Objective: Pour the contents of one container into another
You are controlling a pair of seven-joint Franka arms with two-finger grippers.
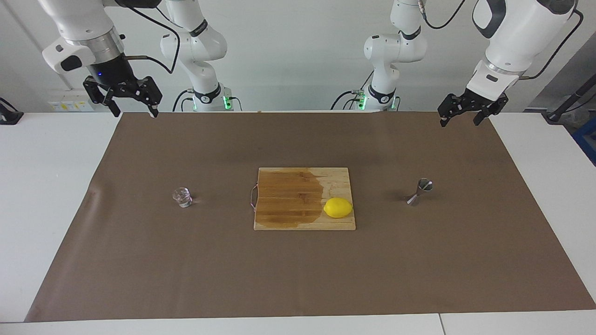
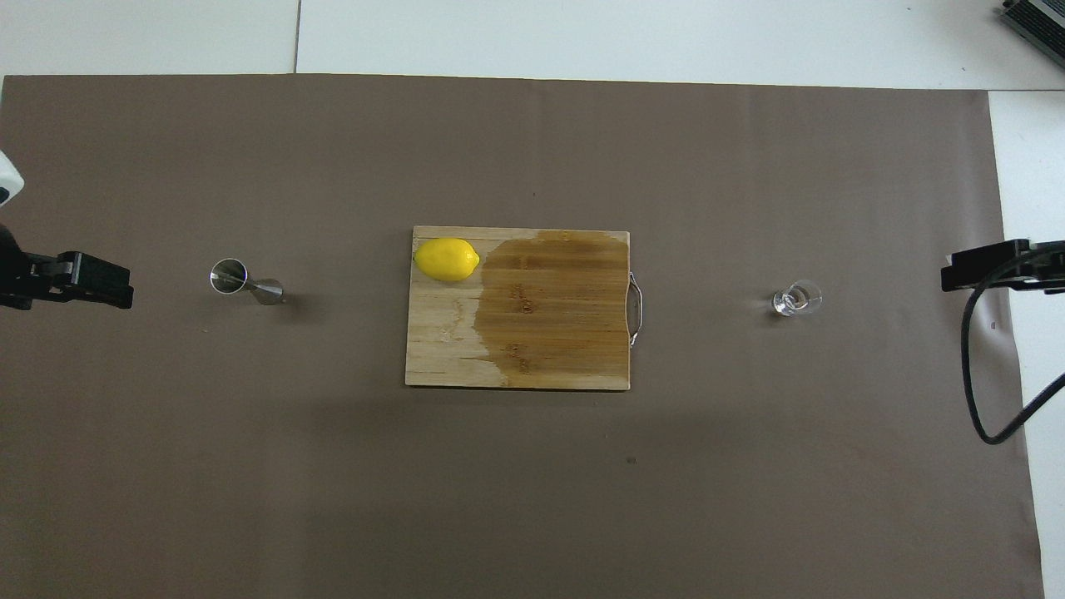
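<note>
Glass cup (image 1: 182, 197) looks light, slick, fragile: pinch mid-wall, keep upright. Jigger (image 1: 420, 191) tippy. Right hand (image 1: 132, 108) and left hand (image 1: 462, 118) both spread, empty.

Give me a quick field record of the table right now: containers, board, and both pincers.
glass cup: upright on the brown mat, toward the right arm's end
jigger: upright on the mat, toward the left arm's end
cutting board: between them, partly darkened by a stain
lemon: on the board's corner
left pincer: open, raised, empty
right pincer: open, raised, empty
pour: not begun
</note>
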